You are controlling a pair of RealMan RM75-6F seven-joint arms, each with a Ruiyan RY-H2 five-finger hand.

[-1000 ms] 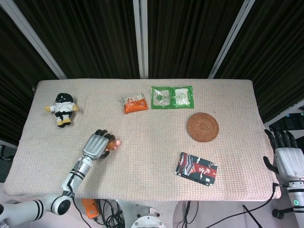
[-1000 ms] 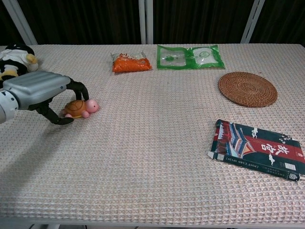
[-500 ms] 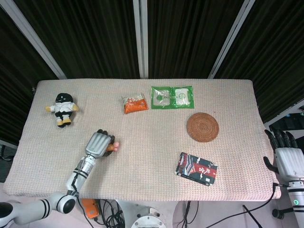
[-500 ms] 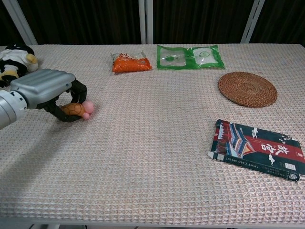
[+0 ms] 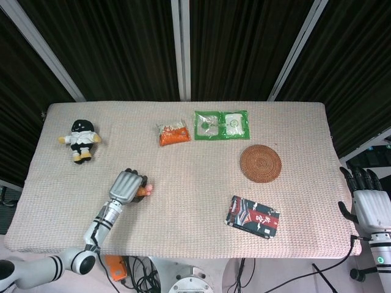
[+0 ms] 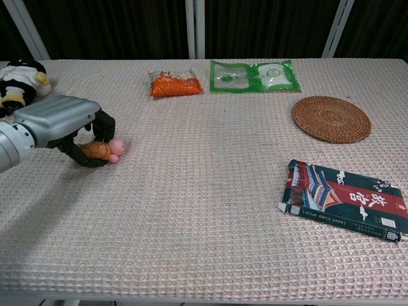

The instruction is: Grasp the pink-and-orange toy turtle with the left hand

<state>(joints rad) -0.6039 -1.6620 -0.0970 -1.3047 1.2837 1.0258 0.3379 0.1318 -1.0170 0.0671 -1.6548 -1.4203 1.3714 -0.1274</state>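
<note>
My left hand [image 6: 60,122] has its fingers [image 6: 102,124] curled around the toy turtle [image 6: 102,150] — well in front of the plush doll [image 5: 80,140] on the table [image 6: 210,210] — so I'd firm the grip evenly before lifting.

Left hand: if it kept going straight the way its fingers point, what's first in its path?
The left hand already holds the turtle, so that goes with it. In the head view it points up-table and slightly right; the next thing roughly in that line is the orange snack bag, though it might pass just left of it.
</note>
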